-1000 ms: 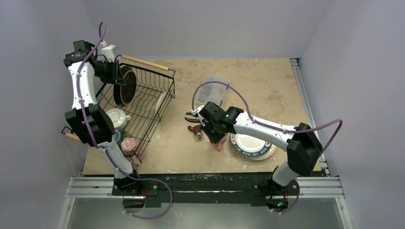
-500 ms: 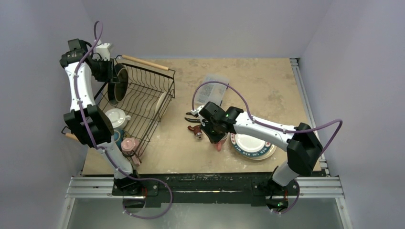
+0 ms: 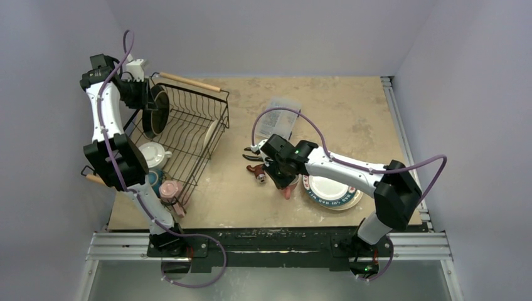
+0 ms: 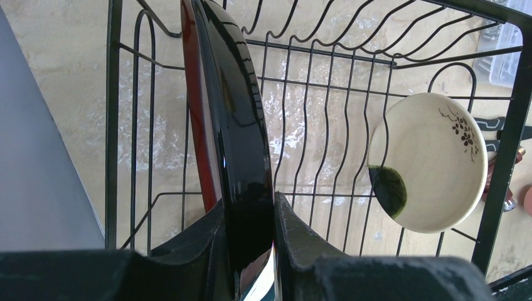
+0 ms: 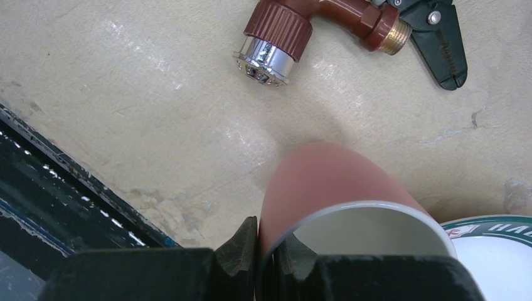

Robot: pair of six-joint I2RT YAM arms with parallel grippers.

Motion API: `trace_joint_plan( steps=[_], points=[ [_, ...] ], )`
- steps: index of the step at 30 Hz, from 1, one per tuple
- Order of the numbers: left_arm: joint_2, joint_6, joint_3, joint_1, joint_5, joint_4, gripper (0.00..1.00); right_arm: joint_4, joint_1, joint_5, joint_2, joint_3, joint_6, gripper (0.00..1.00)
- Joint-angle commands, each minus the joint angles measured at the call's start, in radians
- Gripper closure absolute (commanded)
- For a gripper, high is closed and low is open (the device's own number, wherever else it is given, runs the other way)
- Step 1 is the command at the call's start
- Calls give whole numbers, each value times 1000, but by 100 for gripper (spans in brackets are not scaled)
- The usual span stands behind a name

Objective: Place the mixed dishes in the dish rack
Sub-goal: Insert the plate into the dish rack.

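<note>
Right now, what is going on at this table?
The left gripper pinches the rim of a dark plate, held on edge at the far end of the wire rack, where a cream saucer already leans against the side. The right gripper is shut on the wall of a pink cup, low over the table beside a white plate.

Clear box (image 3: pixel 280 116): centre frame, on the desk (image 3: pixel 351 106).
Red nozzle (image 5: pixel 276 28): just below the middle, touching the black-handled tool (image 5: pixel 439 37).
</note>
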Motion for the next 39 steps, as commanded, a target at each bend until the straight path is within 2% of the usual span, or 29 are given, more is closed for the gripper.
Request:
trace_joint_plan(
  steps=[1, 5, 13, 18, 27, 30, 35, 39],
  points=[
    [7, 34, 21, 7, 4, 70, 98, 17, -3, -4, -8, 23, -2, 100],
    [-8, 41, 0, 7, -32, 93, 96, 16, -3, -4, -5, 25, -2, 100],
    [12, 8, -11, 20, -124, 88, 72, 16, -3, -4, -2, 23, -1, 100],
    [-22, -4, -50, 23, -205, 139, 64, 16, -3, -4, 4, 24, 0, 100],
    [-43, -27, -85, 26, -262, 189, 54, 17, -3, -3, 13, 30, 0, 100],
    [-61, -38, -100, 26, -293, 207, 47, 18, -3, -3, 15, 29, 0, 100],
    [-96, -58, -115, 28, -318, 231, 28, 22, -2, -4, 13, 27, -2, 100],
    [-122, -82, -114, 29, -335, 230, 9, 24, -3, -3, 11, 26, -2, 100]
  ],
)
